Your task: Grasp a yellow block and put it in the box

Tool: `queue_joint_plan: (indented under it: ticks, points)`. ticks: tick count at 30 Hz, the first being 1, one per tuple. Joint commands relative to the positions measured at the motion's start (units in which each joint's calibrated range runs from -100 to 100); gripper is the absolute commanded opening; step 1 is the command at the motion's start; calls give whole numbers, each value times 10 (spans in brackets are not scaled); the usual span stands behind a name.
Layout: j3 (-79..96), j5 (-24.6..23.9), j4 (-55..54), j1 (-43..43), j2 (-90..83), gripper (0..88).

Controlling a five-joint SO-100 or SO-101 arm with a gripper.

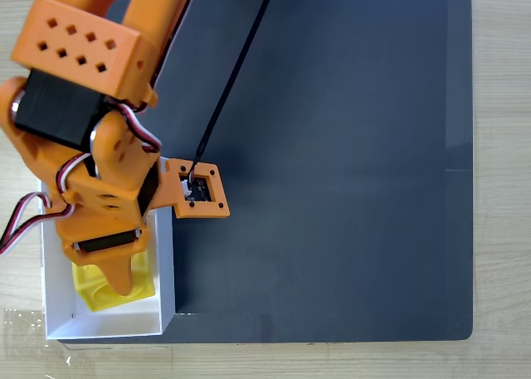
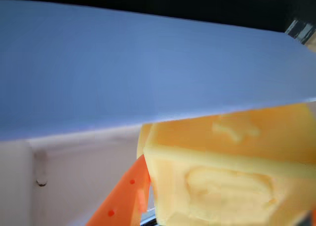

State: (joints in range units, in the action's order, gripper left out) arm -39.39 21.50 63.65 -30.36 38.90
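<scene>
One yellow block [image 1: 112, 289] sits inside the box [image 1: 108, 323], and we take the box as our landmark throughout. In the fixed view we see the block over the box's white floor, toward the wall nearest the bottom edge of the picture, with a strip of bare floor between it and that wall. Whether it rests on the floor or hangs just above it, we cannot tell.

In the wrist view the yellow block [image 2: 232, 176] looms close and blurred, its embossed relief facing us, with the box's near wall standing broad and blue in front of it and a corner seam of the box at lower left.

We find the gripper [image 1: 124, 281] reaching down into the box from the side toward the top of the fixed view, one orange finger lying over the block's top face. In the wrist view an orange finger [image 2: 126, 196] stands by the block's left face. The fingers are opening around the block, which sits between them.

Outward from the box, the orange arm [image 1: 83, 105] leans over its far wall, with red, white and black wires [image 1: 33, 213] looping beside the box's left wall. A black mat [image 1: 332, 147] spreads to the right of the box, and pale wooden table [image 1: 502, 188] borders the mat beyond.
</scene>
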Motion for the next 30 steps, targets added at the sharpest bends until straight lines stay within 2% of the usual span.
queue_joint_plan:
  ticks: [1, 4, 14, 16, 19, 26, 27, 30]
  points:
    - [-11, 2, -1, -2, -18, 461]
    - [-15, 2, 0, -4, -21, 501]
    - [-10, -4, 72, 0, -154, 500]
    - [-10, -18, 90, 1, -192, 494]
    - [-9, -55, 112, 1, -253, 412]
    - [81, -120, 157, 47, -416, 38]
    - [112, -125, 160, 57, -443, 4]
    - [231, -142, 173, 98, -532, 18]
